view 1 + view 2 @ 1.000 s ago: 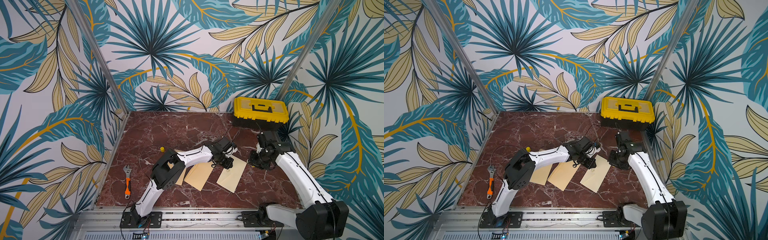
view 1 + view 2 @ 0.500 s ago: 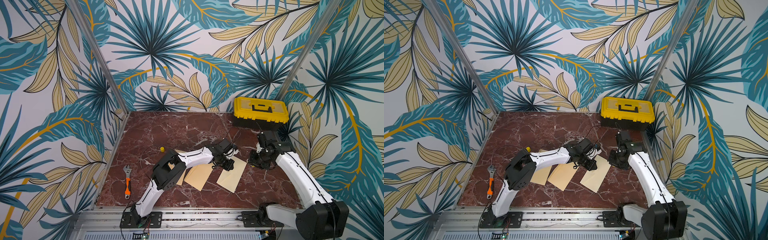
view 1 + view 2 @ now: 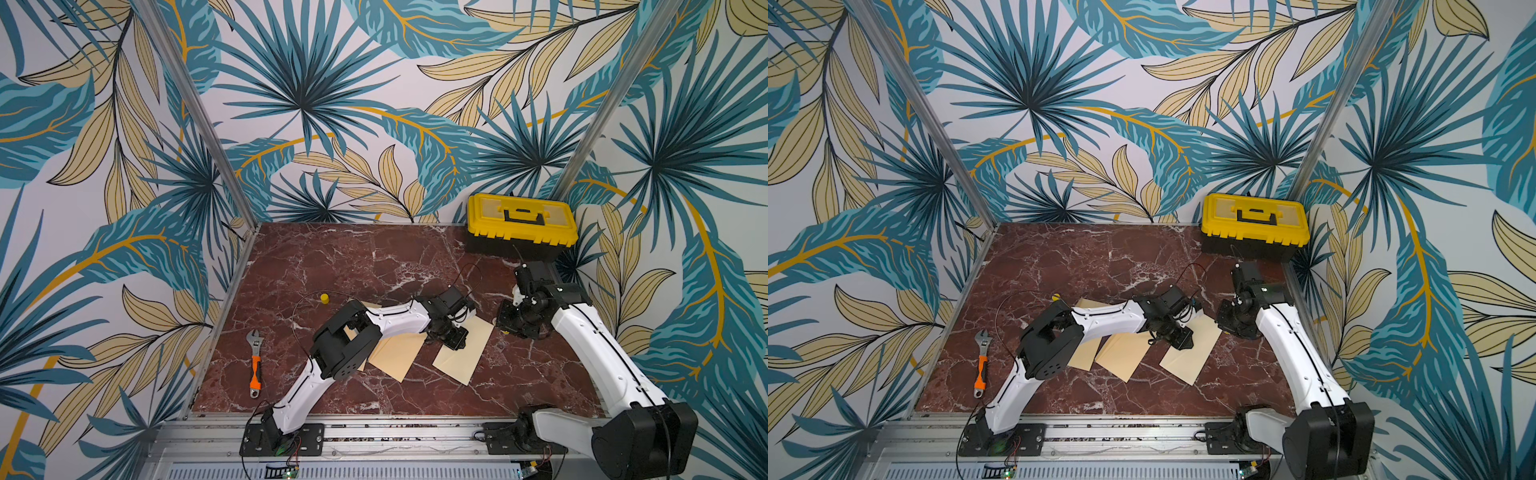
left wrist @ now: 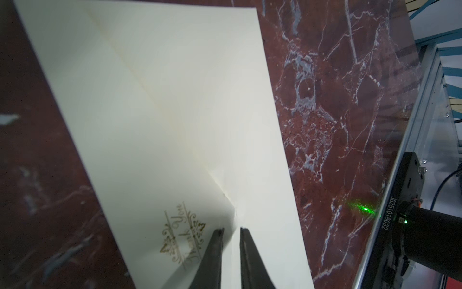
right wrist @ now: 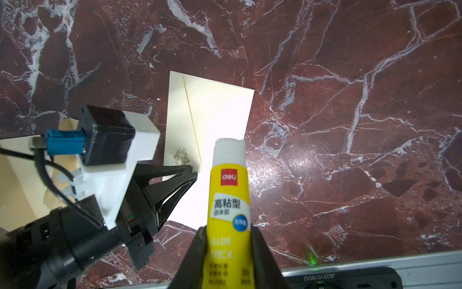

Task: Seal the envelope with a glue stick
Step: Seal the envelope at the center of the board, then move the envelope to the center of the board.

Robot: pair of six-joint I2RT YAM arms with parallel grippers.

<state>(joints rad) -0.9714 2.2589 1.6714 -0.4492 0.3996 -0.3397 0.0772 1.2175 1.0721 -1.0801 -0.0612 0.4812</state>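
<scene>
The glue stick is a yellow tube with a white label band, a red "deli" mark and an uncapped white end. It is clamped low on its body by the right pincer, with the white end pointing at the envelope's edge.

The envelope is cream and rectangular. It lies flat on the dark red marble counter, flap side up. Diagonal seams run to a gold "Thank You" emblem near the flap tip. In both top views it sits slanted, right of centre.
</scene>
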